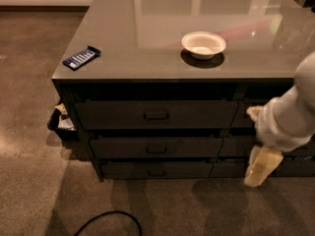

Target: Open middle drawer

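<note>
1. The middle drawer (187,146) sits in the left column of a dark grey cabinet (66,90). It lies between a taller-fronted top drawer (197,114) and a slimmer bottom drawer (123,170).
2. Its long axis runs level from left to right across the view, parallel to the cabinet's front edge. Its flat front faces the camera and the floor in the foreground.
3. The front looks closed, roughly in line with the fronts above and below it, and none of its inside shows.
4. A small dark loop handle (156,150) sits at the centre of the front, with its long side also level.
5. The gripper (260,173) is pale yellowish and hangs at the lower right, pointing down. It is in front of the right column of drawers (236,146) and well apart from the middle drawer's handle.
6. The gripper is open, and it holds nothing.
7. The white arm (290,117) rises from the gripper to the right edge of the view.
8. On the glossy grey countertop (147,14) a white bowl (204,44) stands right of centre, and a blue packet (81,57) lies near the left front corner.
9. A dark bin (55,127) stands on the floor against the cabinet's left side.
10. A black cable (115,215) curves over the floor in the foreground.
</note>
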`<action>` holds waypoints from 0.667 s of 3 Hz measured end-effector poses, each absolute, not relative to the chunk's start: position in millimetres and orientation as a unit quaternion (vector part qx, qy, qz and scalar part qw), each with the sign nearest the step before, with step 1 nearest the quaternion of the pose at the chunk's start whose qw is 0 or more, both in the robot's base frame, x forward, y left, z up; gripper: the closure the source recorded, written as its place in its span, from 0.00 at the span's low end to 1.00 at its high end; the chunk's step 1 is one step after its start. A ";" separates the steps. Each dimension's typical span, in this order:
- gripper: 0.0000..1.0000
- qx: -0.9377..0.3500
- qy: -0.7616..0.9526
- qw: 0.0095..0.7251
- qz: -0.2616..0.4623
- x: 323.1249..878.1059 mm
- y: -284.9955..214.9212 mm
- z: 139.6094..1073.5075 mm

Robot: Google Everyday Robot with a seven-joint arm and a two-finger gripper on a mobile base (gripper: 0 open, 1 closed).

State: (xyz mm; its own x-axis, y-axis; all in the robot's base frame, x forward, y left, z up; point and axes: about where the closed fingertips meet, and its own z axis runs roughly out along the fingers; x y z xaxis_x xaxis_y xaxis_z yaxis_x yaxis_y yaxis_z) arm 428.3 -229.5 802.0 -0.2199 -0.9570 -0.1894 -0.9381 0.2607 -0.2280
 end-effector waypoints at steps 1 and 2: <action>0.00 -0.604 0.785 0.134 -0.018 431.0 -229.8 708.2; 0.00 -0.603 0.785 0.140 -0.025 460.6 -211.2 635.7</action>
State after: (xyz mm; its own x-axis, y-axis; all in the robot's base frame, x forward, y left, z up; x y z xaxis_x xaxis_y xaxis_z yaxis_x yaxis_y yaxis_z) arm 460.6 -211.2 635.7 -0.2345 -0.9534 -0.1898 -0.9397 0.2723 -0.2071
